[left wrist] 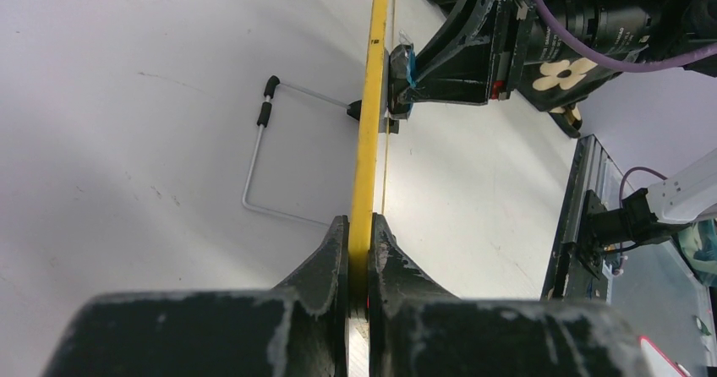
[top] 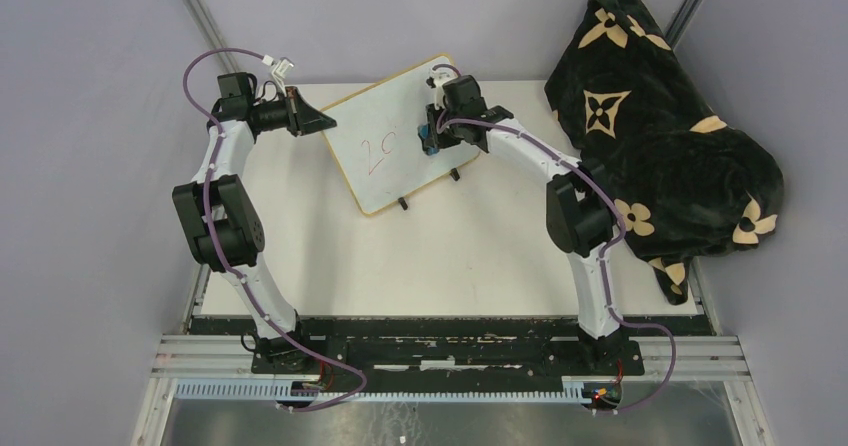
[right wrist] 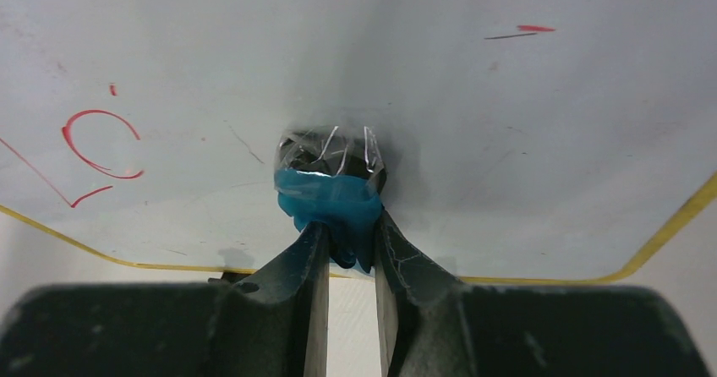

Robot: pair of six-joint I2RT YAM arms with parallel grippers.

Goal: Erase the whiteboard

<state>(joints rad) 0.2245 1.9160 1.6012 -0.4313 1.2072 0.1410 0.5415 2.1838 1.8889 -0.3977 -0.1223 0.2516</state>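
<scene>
The whiteboard [top: 385,146] stands tilted at the back middle of the table, with red digits [top: 378,153] on its face. My left gripper [top: 318,123] is shut on its left edge; the left wrist view shows the yellow frame edge [left wrist: 369,140] clamped between the fingers [left wrist: 325,259]. My right gripper [top: 432,138] is shut on a blue eraser wad [right wrist: 331,193] wrapped partly in clear film and presses it against the board face [right wrist: 507,123]. Red marks [right wrist: 97,144] lie to the eraser's left; a small red streak [right wrist: 534,29] lies at the upper right.
A black blanket with beige flower patterns [top: 650,126] is heaped at the table's right side. The board's wire stand [left wrist: 262,157] and small black feet [top: 404,204] rest on the white table [top: 450,256]. Grey walls enclose the back.
</scene>
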